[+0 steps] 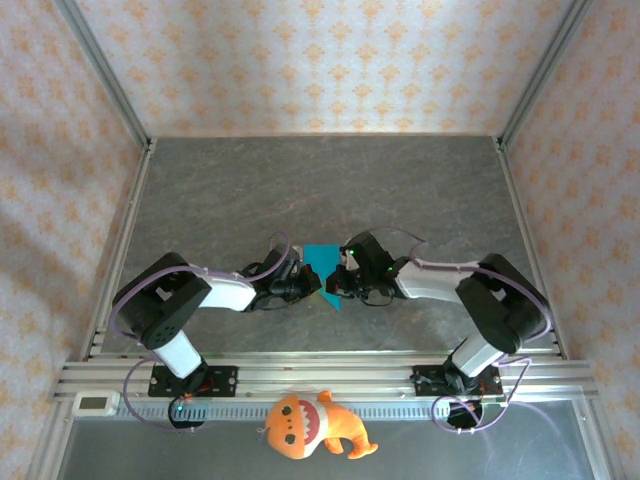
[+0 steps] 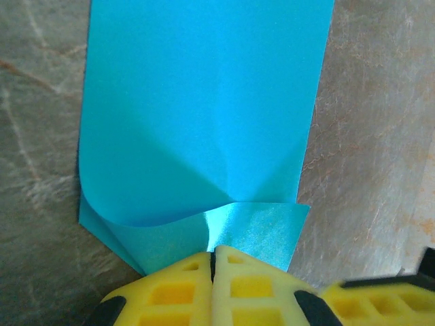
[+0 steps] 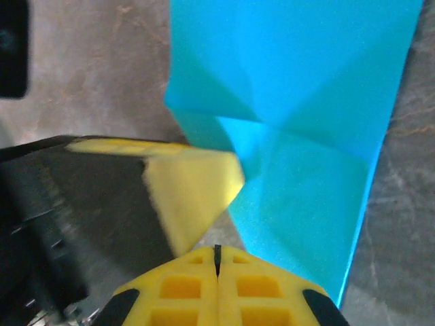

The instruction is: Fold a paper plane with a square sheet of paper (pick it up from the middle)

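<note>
The square sheet of paper (image 1: 322,260) is bright cyan-blue and lies on the table between my two grippers. In the left wrist view the paper (image 2: 204,102) has its near edge folded over into a flap that curls up at the left. My left gripper (image 2: 213,252) is shut, its yellow tips resting on that flap. In the right wrist view my right gripper (image 3: 217,248) is shut with nothing between its fingers, just short of the paper (image 3: 306,102). From above, the left gripper (image 1: 312,284) and the right gripper (image 1: 340,282) nearly meet at the sheet's near end.
An orange plush toy (image 1: 310,425) lies in front of the aluminium rail (image 1: 320,385) that bears both arm bases. The grey table (image 1: 320,180) stretches back to patterned walls. A small white device (image 1: 97,403) sits at the rail's left end.
</note>
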